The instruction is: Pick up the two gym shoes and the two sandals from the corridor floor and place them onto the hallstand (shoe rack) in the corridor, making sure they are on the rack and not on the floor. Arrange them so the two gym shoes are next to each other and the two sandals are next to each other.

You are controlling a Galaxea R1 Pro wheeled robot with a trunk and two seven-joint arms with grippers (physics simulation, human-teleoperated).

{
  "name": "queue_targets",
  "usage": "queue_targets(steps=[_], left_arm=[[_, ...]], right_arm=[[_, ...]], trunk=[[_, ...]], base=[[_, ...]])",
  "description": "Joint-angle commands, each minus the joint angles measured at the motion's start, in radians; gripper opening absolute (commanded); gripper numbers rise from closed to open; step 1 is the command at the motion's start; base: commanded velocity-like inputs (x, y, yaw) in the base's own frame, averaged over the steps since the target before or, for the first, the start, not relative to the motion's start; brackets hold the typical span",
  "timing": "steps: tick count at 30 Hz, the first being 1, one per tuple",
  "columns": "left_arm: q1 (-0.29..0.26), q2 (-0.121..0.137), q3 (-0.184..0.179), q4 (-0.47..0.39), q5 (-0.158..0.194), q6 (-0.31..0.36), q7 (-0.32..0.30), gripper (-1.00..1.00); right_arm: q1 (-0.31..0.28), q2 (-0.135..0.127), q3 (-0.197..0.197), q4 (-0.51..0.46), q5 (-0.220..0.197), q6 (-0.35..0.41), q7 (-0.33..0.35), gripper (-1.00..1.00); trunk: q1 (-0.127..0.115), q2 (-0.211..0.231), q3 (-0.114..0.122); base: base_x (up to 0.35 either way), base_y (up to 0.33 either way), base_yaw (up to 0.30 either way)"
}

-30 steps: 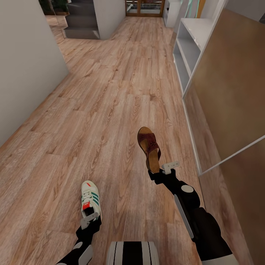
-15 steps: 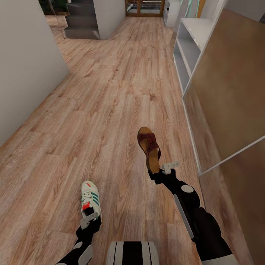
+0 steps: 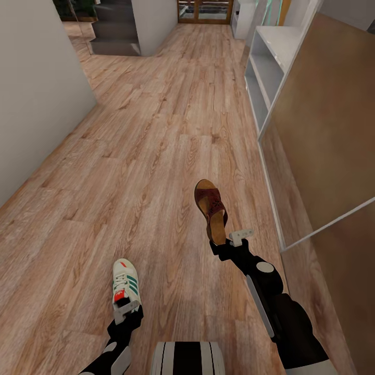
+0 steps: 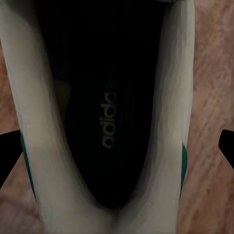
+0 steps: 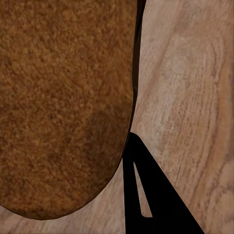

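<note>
The left gripper (image 3: 127,311) is open around the white green-striped sneaker's (image 3: 126,281) heel and the right gripper (image 3: 227,240) is clamped on the brown leather sandal's (image 3: 210,207) heel, both over the wood-plank corridor floor (image 3: 156,156). Held only by its heel, the sandal could swing or slip before reaching the pale grey-white hallstand (image 3: 268,67) ahead

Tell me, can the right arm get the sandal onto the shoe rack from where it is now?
Probably not yet. The right pincer holds the sandal over the floor, while the shoe rack stands well ahead on the right; nothing blocks the way.

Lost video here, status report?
Left gripper open around white green-striped sneaker. Right gripper shut on brown leather sandal. Pale hallstand ahead-right.
</note>
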Motion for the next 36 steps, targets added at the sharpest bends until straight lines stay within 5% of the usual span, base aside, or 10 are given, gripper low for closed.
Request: queue_targets(steps=[1, 11, 12, 36], left_arm=[[0.000, 0.000, 0.001, 0.000, 0.003, -0.003, 0.001, 1.00], [0.000, 0.000, 0.003, 0.000, 0.004, -0.004, 0.001, 1.00], [0.000, 0.000, 0.002, 0.000, 0.004, -0.004, 0.001, -1.00], [0.000, 0.001, 0.002, -0.001, 0.004, -0.004, 0.001, -1.00]], right_arm=[[0.000, 0.000, -0.001, -0.001, 0.007, 0.005, 0.006, -1.00], [0.000, 0.000, -0.001, -0.001, 0.007, 0.005, 0.006, -1.00], [0.000, 0.000, -0.001, -0.001, 0.007, 0.005, 0.006, -1.00], [0.000, 0.000, -0.001, -0.001, 0.007, 0.005, 0.006, -1.00]], trunk=[[0.000, 0.000, -0.001], [0.000, 0.000, -0.001], [0.000, 0.000, -0.001], [0.000, 0.000, -0.001]], base=[[0.003, -0.002, 0.000], [0.001, 0.000, 0.000], [0.000, 0.000, 0.000], [0.000, 0.000, 0.000]])
